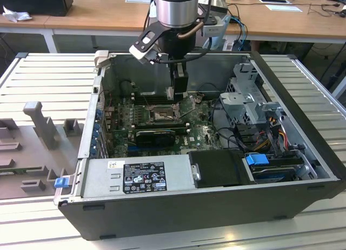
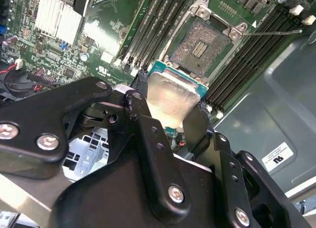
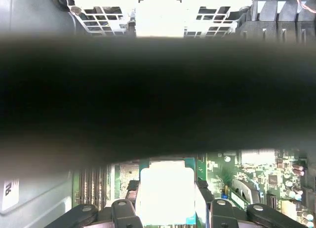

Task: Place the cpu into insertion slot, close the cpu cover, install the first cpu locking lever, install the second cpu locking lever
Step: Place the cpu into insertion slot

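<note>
Silver-topped cpu (image 2: 168, 92) sits clamped between the two fingers (image 2: 143, 114) of your gripper (image 2: 170, 114), held apart from the one bare insertion slot (image 2: 200, 45). In the exterior view, the gripper hangs at one o'clock from that slot. A dark band (image 3: 158, 95) hides the middle of the first wrist view.
</note>
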Motion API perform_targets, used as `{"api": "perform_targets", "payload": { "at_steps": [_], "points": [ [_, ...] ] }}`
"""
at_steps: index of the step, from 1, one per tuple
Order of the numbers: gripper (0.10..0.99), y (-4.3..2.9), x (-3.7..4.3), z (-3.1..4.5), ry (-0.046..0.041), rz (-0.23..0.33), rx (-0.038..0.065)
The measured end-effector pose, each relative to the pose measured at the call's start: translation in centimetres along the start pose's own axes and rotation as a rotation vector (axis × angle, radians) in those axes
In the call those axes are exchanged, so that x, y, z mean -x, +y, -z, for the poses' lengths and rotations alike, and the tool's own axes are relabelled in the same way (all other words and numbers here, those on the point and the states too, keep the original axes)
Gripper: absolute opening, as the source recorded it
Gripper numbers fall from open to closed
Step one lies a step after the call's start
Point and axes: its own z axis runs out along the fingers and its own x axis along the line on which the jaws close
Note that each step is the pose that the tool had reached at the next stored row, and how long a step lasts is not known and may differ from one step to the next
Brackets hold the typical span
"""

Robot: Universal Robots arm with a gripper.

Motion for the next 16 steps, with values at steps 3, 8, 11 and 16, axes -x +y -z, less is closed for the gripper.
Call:
{"api": "perform_targets", "payload": {
  "at_steps": [3, 8, 11, 16],
  "points": [
    [0.529, -0.03, 0.01, -0.31, 0.0000, 0.000, 0.000],
    [0.529, -0.07, 0.01, -0.79, 0.0000, 0.000, 0.000],
    [0.529, -0.11, 0.02, -1.23, 0.0000, 0.000, 0.000],
    [0.529, -0.21, 0.04, -2.27, 0.0005, 0.000, -0.001]
  ]
}}
